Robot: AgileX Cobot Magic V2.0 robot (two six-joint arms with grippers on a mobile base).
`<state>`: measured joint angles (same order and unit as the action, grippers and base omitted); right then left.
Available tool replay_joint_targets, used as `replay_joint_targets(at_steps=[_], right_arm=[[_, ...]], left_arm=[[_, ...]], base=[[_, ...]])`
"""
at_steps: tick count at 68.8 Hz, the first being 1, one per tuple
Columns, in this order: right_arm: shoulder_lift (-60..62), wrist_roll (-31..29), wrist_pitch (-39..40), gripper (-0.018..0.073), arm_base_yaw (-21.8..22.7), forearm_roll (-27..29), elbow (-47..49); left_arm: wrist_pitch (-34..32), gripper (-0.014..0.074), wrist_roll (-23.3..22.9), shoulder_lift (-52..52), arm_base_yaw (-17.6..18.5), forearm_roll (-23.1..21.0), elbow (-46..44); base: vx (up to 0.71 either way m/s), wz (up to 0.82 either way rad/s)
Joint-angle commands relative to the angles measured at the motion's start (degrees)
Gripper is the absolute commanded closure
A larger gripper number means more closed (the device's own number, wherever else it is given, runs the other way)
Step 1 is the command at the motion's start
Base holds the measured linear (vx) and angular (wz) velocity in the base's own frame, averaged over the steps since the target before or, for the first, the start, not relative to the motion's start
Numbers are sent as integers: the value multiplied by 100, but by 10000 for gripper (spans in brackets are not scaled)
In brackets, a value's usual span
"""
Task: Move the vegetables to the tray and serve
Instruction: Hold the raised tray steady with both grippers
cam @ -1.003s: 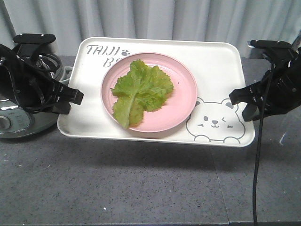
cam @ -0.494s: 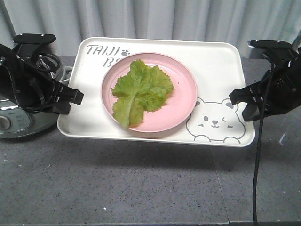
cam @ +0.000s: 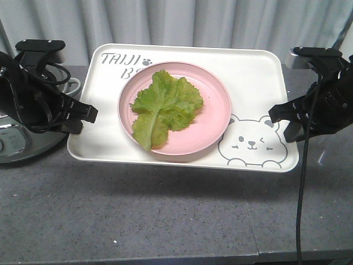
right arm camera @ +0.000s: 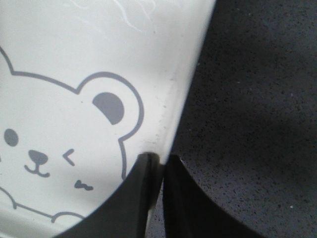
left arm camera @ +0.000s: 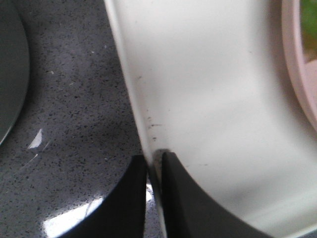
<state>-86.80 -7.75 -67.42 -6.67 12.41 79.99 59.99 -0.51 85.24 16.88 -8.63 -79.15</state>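
The vegetables, one frilly green lettuce leaf [cam: 165,105], lie on a round pink plate [cam: 218,118] that sits on the cream tray [cam: 253,77] with its bear drawing. The tray hangs above the countertop, casting a shadow below. My left gripper [cam: 88,113] is shut on the tray's left rim; the left wrist view shows the rim [left arm camera: 143,99] pinched at my left gripper [left arm camera: 154,163]. My right gripper [cam: 274,115] is shut on the right rim, with the edge [right arm camera: 183,89] clamped beside the bear's ear at my right gripper [right arm camera: 161,163].
A grey-green cooker [cam: 16,138] stands at the far left behind my left arm. Dark speckled countertop [cam: 165,221] lies under the tray, its front edge [cam: 303,255] showing at the bottom right. A black cable [cam: 300,193] hangs from my right arm. Grey curtain [cam: 193,22] fills the back.
The tray, plate and both arms hold the same place in the view. The cooker and countertop have shifted behind them, and the counter's front edge now shows more at the bottom.
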Motion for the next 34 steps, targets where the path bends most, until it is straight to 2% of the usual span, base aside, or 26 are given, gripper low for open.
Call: replay_joint_targets(at_steps=[1,34], right_arm=[[247,-258,183,565,-61,485,159],[247,-258,183,565,-61,485,159]], left_arm=[[-393,602,111,-219,123,-524,-171],[-387,602,111,-219,123,-524,-171]], base=[[-4,-14],[-5,-19]])
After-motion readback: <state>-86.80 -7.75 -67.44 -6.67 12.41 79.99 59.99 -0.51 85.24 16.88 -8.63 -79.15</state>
